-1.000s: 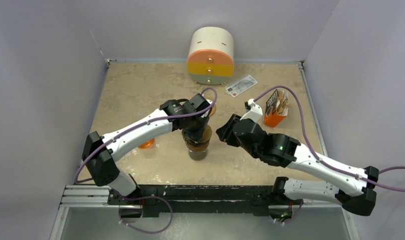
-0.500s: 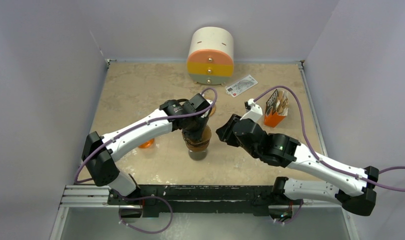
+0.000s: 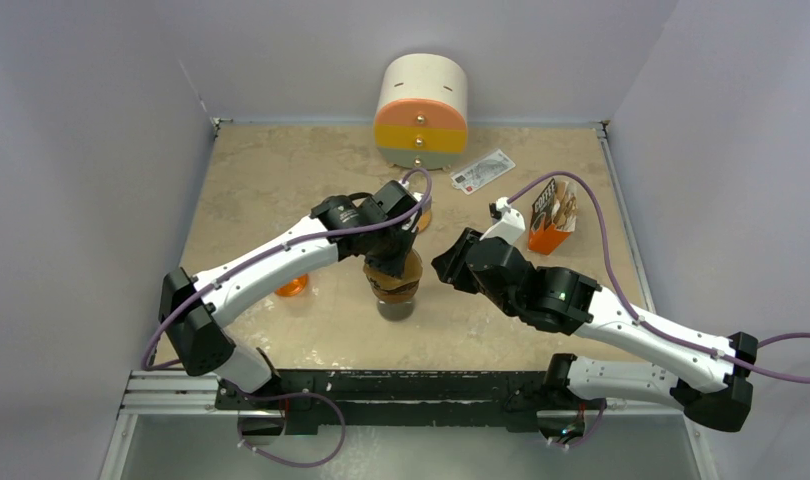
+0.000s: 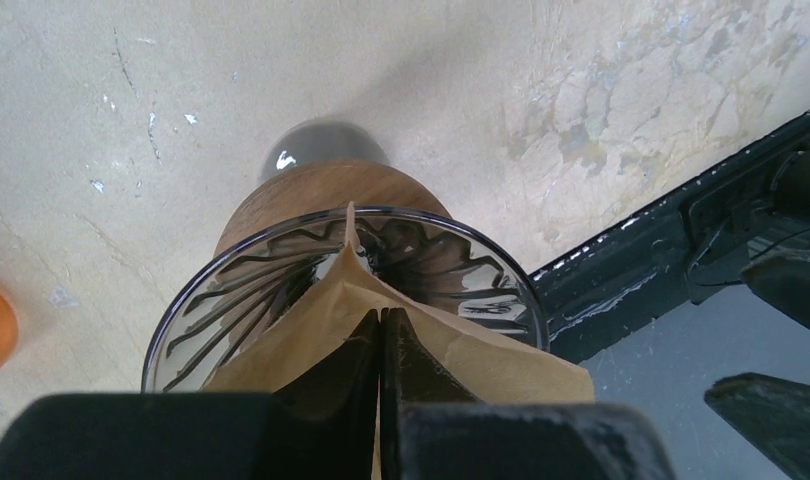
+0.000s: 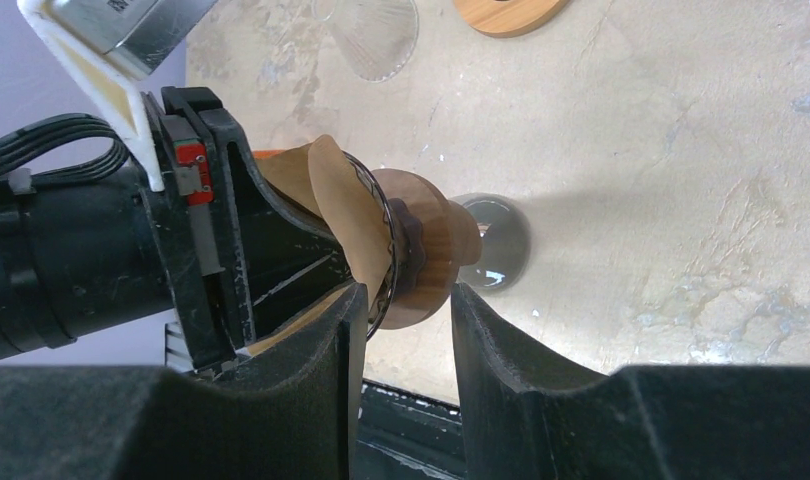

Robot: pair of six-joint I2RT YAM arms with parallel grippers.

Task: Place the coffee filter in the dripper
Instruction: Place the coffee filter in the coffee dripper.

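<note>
Two tools meet at the dripper as the filter goes in.
Left tool has just pinched fully closed inside the coffee filter; right tool waits half-open, holding nothing.

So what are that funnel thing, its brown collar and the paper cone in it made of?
The dripper looks like clear glass or hard plastic: see-through, glossy, with swirled ribs. Its collar seems to be wood, matte brown with faint grain. The coffee filter looks like unbleached paper: tan, thin, creased along a fold. The left gripper is shut inside it.
</note>
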